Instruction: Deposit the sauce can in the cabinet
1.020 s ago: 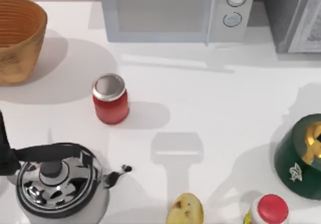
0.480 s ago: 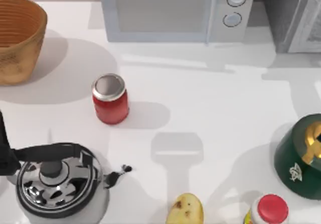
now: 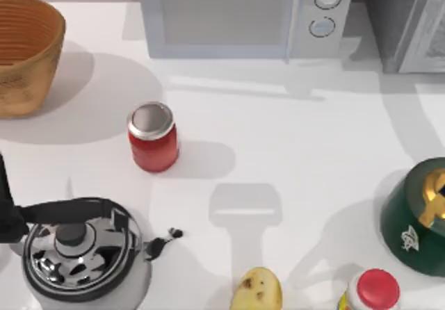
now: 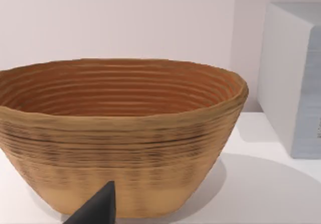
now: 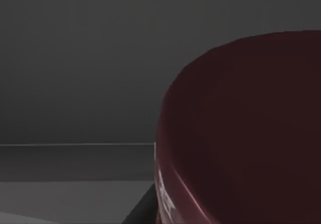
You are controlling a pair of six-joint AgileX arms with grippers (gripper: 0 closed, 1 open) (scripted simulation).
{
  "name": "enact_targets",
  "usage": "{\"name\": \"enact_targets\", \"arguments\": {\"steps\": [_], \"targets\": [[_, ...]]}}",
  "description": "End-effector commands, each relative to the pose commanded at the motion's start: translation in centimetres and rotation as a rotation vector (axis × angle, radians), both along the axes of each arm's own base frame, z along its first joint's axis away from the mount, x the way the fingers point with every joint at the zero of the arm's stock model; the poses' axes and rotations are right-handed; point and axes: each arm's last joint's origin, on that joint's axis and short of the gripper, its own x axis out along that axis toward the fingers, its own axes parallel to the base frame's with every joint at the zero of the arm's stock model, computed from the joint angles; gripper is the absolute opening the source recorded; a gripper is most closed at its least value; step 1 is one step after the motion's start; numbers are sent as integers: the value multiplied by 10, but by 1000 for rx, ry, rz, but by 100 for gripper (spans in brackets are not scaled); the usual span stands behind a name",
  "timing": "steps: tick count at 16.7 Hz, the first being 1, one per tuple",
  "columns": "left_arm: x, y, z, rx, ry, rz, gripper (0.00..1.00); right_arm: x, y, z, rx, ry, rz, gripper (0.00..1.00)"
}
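Note:
The sauce can (image 5: 241,133) looms close in the right wrist view, its dark maroon top towards the camera. Behind it is a dark grey wall of the cabinet (image 5: 75,58). One dark finger (image 5: 144,210) of my right gripper lies against the can's side, and the gripper is shut on the can. From above, the cabinet (image 3: 407,18) is a dark grey speckled box at the far right corner. My left arm (image 3: 5,213) stays parked at the table's left edge. One of its fingertips (image 4: 98,210) points at the basket.
A white microwave (image 3: 240,14) stands at the back, a woven basket (image 3: 24,53) at the far left. A red can (image 3: 152,137), a steel kettle (image 3: 80,251), a potato (image 3: 256,290), a red-capped bottle (image 3: 372,290) and a green bell (image 3: 417,216) sit on the table.
The arm's shadow on the right side of the table has slid back towards the cabinet. Nothing on the table has moved.

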Motion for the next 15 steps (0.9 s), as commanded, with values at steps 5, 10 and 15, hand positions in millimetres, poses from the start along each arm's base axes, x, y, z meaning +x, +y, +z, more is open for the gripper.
{"name": "enact_targets", "arguments": {"steps": [5, 10, 15], "targets": [[0, 0, 0, 0, 0, 0, 100, 8, 4, -2, -10, 28, 7, 0], [0, 0, 0, 0, 0, 0, 100, 19, 2, -1, -8, 25, -2, 0], [0, 0, 0, 0, 0, 0, 100, 68, 6, -2, -6, 31, 3, 0]]}}
